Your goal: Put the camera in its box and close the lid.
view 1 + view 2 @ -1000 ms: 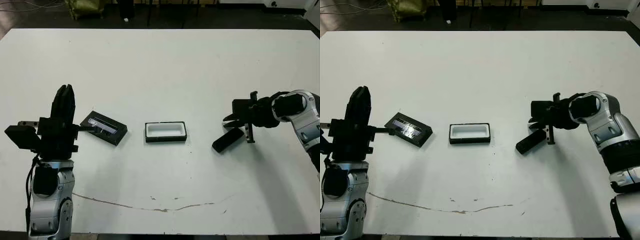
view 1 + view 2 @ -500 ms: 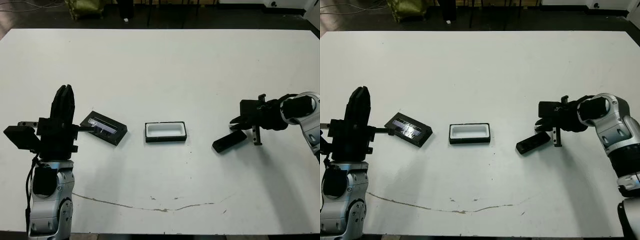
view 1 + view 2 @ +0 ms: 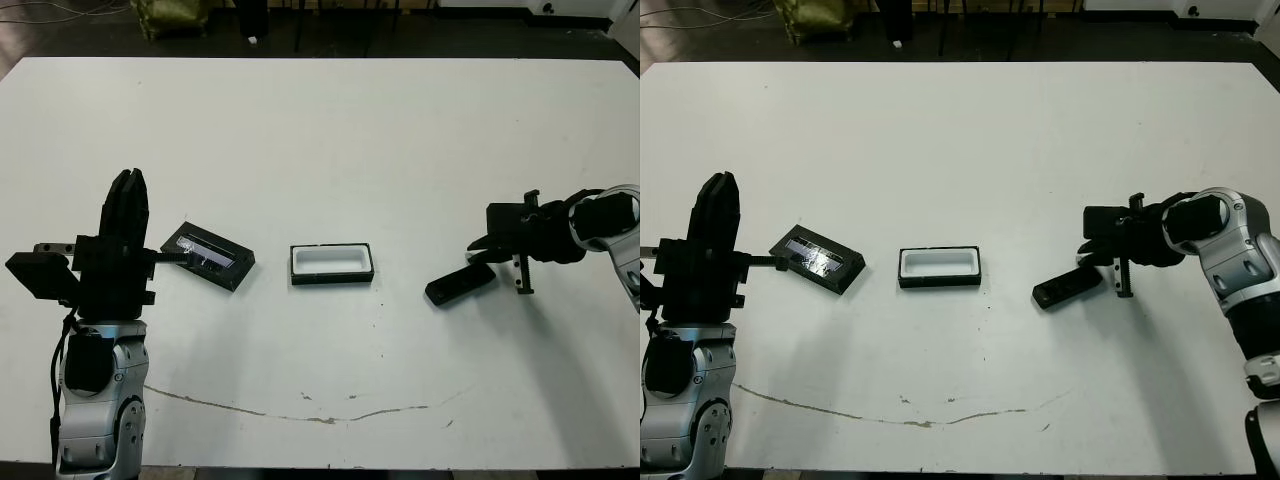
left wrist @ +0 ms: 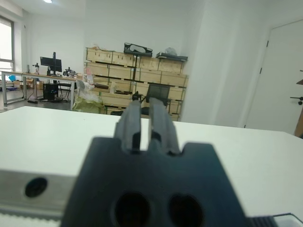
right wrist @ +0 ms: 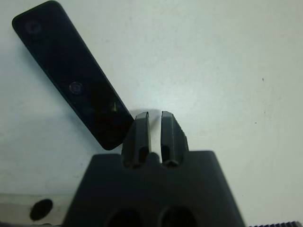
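The camera [image 3: 459,285], a slim black bar, lies flat on the white table right of centre; the right wrist view shows it slanting [image 5: 71,75]. My right gripper [image 3: 481,252] hovers just past its right end, shut and empty, its fingertips [image 5: 142,119] close beside the bar's rounded end. At the table's middle sits the box [image 3: 332,280], a small black tray with a white lining and nothing inside. The lid [image 3: 210,256], black with a silvery strip, lies left of the box at a slant. Beside the lid, my left gripper [image 3: 129,182] points upward, shut and empty.
A thin brown crack line [image 3: 300,410] runs across the table near its front edge. Beyond the table's far edge are a dark floor and chair legs [image 3: 300,25]. The left wrist view looks over the table at shelves of wooden crates [image 4: 137,75].
My right gripper has drawn back to the right, from over the camera to just past its end. The camera now lies at a flatter slant. The left arm, lid and box have not moved.
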